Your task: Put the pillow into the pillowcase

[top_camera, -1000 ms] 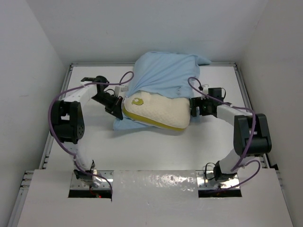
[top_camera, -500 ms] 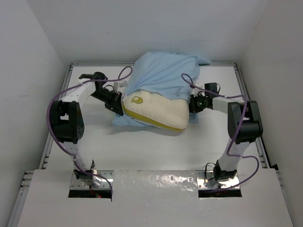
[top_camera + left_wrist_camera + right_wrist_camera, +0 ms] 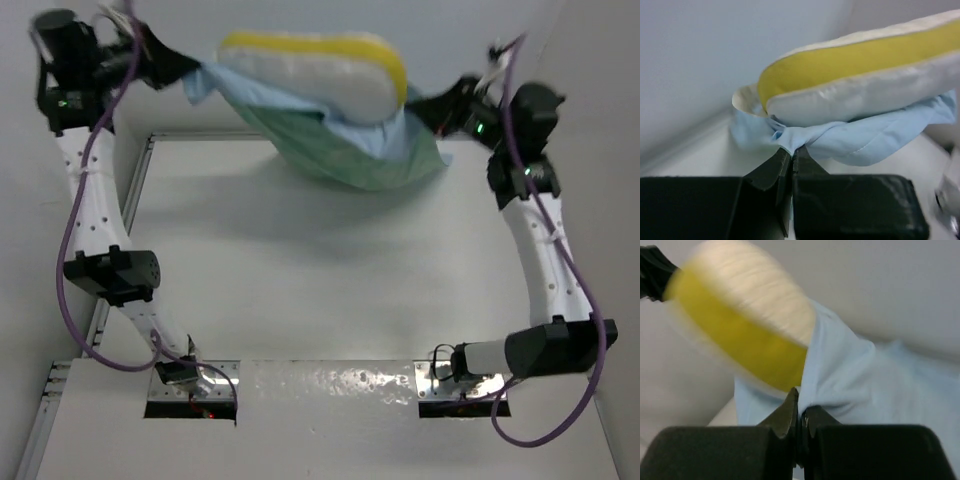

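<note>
Blue-green pillowcase (image 3: 352,150) hung stretched btwn both arms, well above table (image 3: 300,290). Cream pillow (image 3: 310,70) sat in its open mouth, yellow band up, top part sticking out. L gripper (image 3: 791,150) was pinched tight on pillowcase's left edge, R gripper (image 3: 799,404) clamped on right edge. Sack's lower end sagged, green side showing.

A flat white rectangular table (image 3: 300,300) is enclosed on three sides by plain white walls: a left wall (image 3: 40,300), a right wall (image 3: 600,150) and a rear wall (image 3: 330,15). A glossy white panel (image 3: 330,385) is fitted along the table's near edge. A soft grey shadow (image 3: 300,215) is cast on the table's far half under even, diffuse light.
</note>
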`<state>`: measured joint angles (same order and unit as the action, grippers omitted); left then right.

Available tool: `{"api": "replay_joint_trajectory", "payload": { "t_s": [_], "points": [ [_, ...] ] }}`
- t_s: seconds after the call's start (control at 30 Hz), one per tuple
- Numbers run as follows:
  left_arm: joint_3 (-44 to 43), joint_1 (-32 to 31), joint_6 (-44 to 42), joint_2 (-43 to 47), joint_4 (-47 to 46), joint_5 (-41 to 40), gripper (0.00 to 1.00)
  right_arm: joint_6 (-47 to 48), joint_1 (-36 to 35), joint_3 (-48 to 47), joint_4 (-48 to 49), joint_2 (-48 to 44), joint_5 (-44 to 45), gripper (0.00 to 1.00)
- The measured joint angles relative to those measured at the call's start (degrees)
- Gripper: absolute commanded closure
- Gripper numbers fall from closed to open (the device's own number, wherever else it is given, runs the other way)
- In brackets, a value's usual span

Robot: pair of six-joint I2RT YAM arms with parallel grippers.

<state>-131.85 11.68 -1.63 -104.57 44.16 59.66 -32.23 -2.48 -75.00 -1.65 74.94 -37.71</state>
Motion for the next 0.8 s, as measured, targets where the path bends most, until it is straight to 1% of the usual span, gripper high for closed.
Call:
{"api": "replay_joint_trajectory", "payload": {
  "t_s": [0.03, 0.1, 0.13, 0.17, 0.2, 0.23, 0.27, 0.3, 0.33, 0.37, 0.4, 0.43, 0.47, 0.5, 0.53, 0.6, 0.63, 0.67, 0.7, 0.73, 0.77, 0.8],
  "points": [
    [-3.63, 1.46, 6.62, -0.04, -6.69, 0.09, 1.0, -2.32, 0.07, -9.29, 0.17, 2.64, -0.22, 1.0],
    [-9.55, 4.46, 21.16, 0.0, -24.76, -0.98, 1.0, -6.05, 0.22, -29.86, 0.0, 9.94, 0.07, 1.0],
    [-12.07, 5.38, 25.59, 0.0, -30.36, -2.23, 1.0, -7.63, 0.24, -39.21, -0.61, 13.84, 0.42, 1.0],
    [-15.15, 6.1, 29.46, 0.0, -35.06, -4.07, 1.0, -9.64, 0.37, -51.3, -1.49, 18.51, 1.2, 1.0],
    [-17.4, 6.73, 32.13, 0.39, -38.82, -5.64, 1.0, -11.5, 0.44, -58.18, -0.92, 21.35, 1.64, 1.0],
    [-17.66, 6.97, 34.01, 1.44, -41.79, -6.69, 1.0, -13.51, 0.55, -59.43, 0.83, 21.53, 1.95, 1.0],
    [-16.63, 7.02, 35.91, 3.32, -44.28, -7.28, 1.0, -15.76, 0.57, -54.42, 3.93, 18.1, 2.4, 1.0],
    [-15.08, 7.13, 37.33, 5.01, -46.47, -8.02, 1.0, -18.25, 0.59, -46.4, 6.86, 13.22, 3.3, 1.0],
    [-14.64, 7.48, 38.62, 6.05, -48.28, -9.25, 1.0, -20.11, 0.63, -40.63, 8.33, 9.44, 4.81, 1.0],
    [-16.76, 7.54, 39.56, 5.81, -49.96, -10.6, 1.0, -20.11, 0.87, -41.35, 6.67, 8.92, 5.86, 1.0],
    [-19.91, 7.87, 40.15, 4.81, -50.82, -11.37, 1.0, -19.78, 0.74, -46.49, 3.89, 10.86, 6.1, 1.0],
    [-23.39, 8.24, 40.5, 3.61, -51.04, -12.15, 1.0, -19.69, 0.37, -54.93, 0.07, 14.43, 6.23, 1.0],
    [-25.62, 8.46, 40.76, 2.84, -51.54, -12.87, 1.0, -19.85, 0.02, -61.94, -0.5, 17.66, 6.49, 1.0],
    [-25.94, 8.22, 40.83, 2.99, -51.8, -13.33, 1.0, -19.98, 0.04, -62.93, 0.39, 18.21, 7.02, 1.0],
    [-24.11, 7.43, 40.28, 4.02, -51.89, -13.7, 1.0, -20.65, 0.13, -57.0, 3.23, 15.19, 7.82, 1.0],
    [-17.38, 6.51, 39.34, 7.8, -50.84, -15.06, 1.0, -22.32, 0.28, -40.94, 6.91, 5.79, 10.58, 1.0],
    [-16.57, 6.45, 39.5, 8.28, -50.8, -15.08, 1.0, -21.59, 0.33, -38.64, 5.07, 3.85, 12.0, 1.0],
    [-19.8, 6.88, 40.11, 6.56, -50.66, -14.91, 1.0, -20.74, 0.35, -42.21, 2.16, 5.62, 12.72, 1.0],
    [-23.65, 7.85, 40.17, 4.28, -51.17, -15.32, 1.0, -20.04, 0.07, -55.87, -0.98, 11.65, 13.05, 1.0],
    [-26.77, 9.14, 39.95, 2.38, -51.71, -16.37, 1.0, -19.82, -0.22, -61.37, -1.42, 14.45, 13.03, 1.0],
    [-26.8, 9.86, 39.63, 2.23, -51.56, -16.48, 1.0, -19.5, -0.37, -67.93, -1.62, 17.44, 12.96, 1.0],
    [-24.37, 9.29, 38.75, 3.13, -50.75, -16.46, 1.0, -19.15, -0.33, -68.91, -2.08, 17.66, 12.66, 1.0]
  ]
}}
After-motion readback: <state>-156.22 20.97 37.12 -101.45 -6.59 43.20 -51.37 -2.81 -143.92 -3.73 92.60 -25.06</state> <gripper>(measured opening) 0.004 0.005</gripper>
